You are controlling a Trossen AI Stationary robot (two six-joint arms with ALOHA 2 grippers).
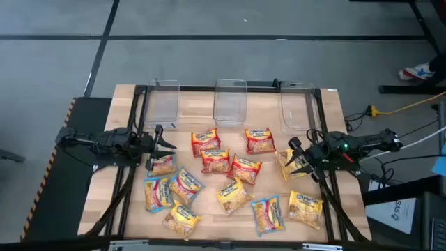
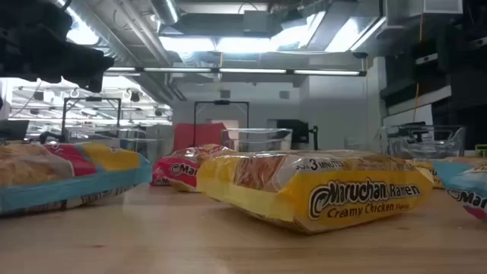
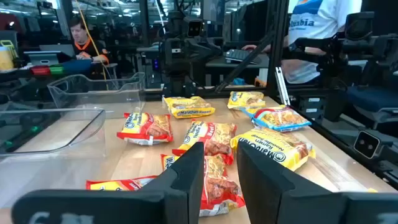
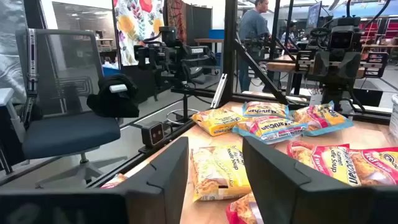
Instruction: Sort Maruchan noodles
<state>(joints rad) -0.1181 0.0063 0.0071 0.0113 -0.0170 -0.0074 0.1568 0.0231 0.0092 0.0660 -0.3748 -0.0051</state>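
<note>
Two dark grippers stand well above the wooden table [image 1: 334, 111], one at each side of a scatter of crinkly plastic ramen packets. Nearest the front edge lie a yellow packet [image 1: 182, 219], a blue-edged packet [image 1: 268, 213] and another yellow packet [image 1: 304, 209]; the low view reads "Maruchan Ramen Creamy Chicken" and "3 minutes" on a yellow packet [image 2: 319, 189].

Farther in, the left gripper [image 1: 167, 144] sits with its fingers apart, gripping nothing, its tips over a blue-edged packet [image 1: 162, 164] at the left edge of the scatter. The right gripper [image 1: 298, 155] is likewise spread and empty, above a yellow packet [image 1: 288, 164] at the right edge; its wrist view shows that packet [image 4: 217, 171] between the fingers, with "Noodle Soup" legible.

Red packets [image 1: 230, 162] cluster in the middle of the table, touching or overlapping one another, with bare wood between them and the far edge.

Three clear plastic bins [image 1: 230, 103] line the far edge, the middle one close to the nearest red packets.
</note>
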